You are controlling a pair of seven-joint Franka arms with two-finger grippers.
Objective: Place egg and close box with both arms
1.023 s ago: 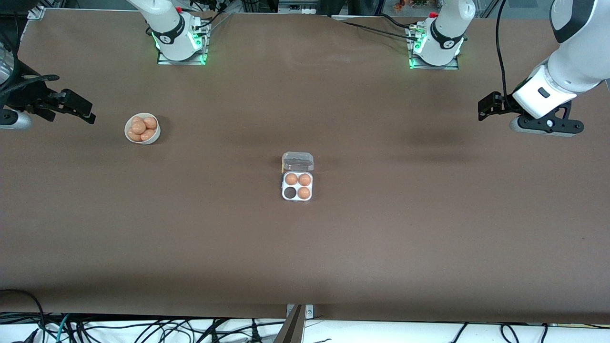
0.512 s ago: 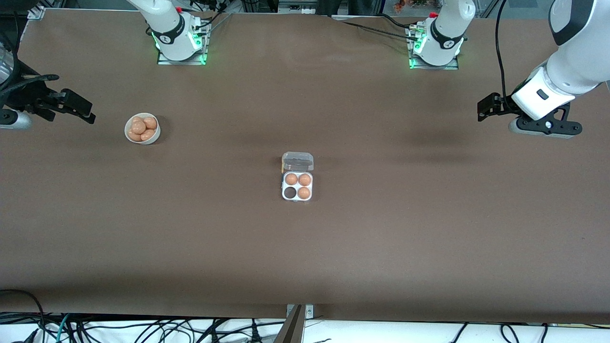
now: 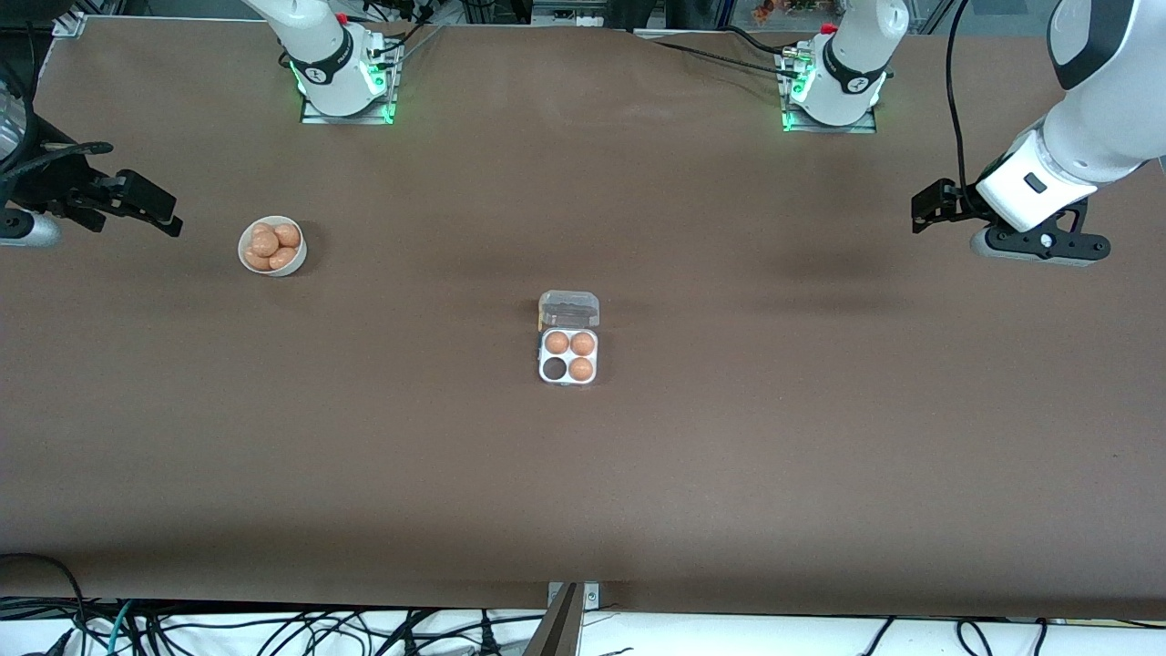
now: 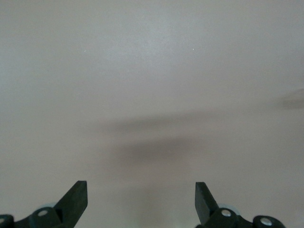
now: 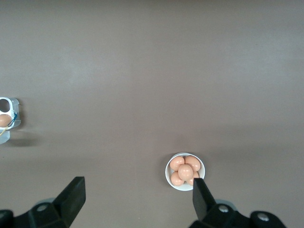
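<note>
The clear box (image 3: 568, 356) sits mid-table with its lid (image 3: 568, 308) swung open. Three of its cells hold orange-brown eggs; the empty cell (image 3: 554, 368) is at its corner nearer the front camera. More eggs, one on top (image 3: 265, 242), lie piled in a white bowl (image 3: 291, 265) toward the right arm's end. My right gripper (image 3: 146, 208) hangs open and empty beside that bowl; its wrist view shows the bowl (image 5: 167, 173), the egg (image 5: 185, 171) and an edge of the box (image 5: 5, 118) past its open gripper (image 5: 137, 187). My left gripper (image 3: 929, 210) is open over bare table, also open (image 4: 140, 190) in its wrist view.
The brown table (image 3: 729, 456) stretches wide around the box. Both arm bases (image 3: 344, 87) (image 3: 833, 91) stand at the edge farthest from the front camera. Cables (image 3: 273, 629) lie along the edge nearest it.
The left arm's hand has shifted very slightly over its end of the table. The right arm, bowl and box have not moved.
</note>
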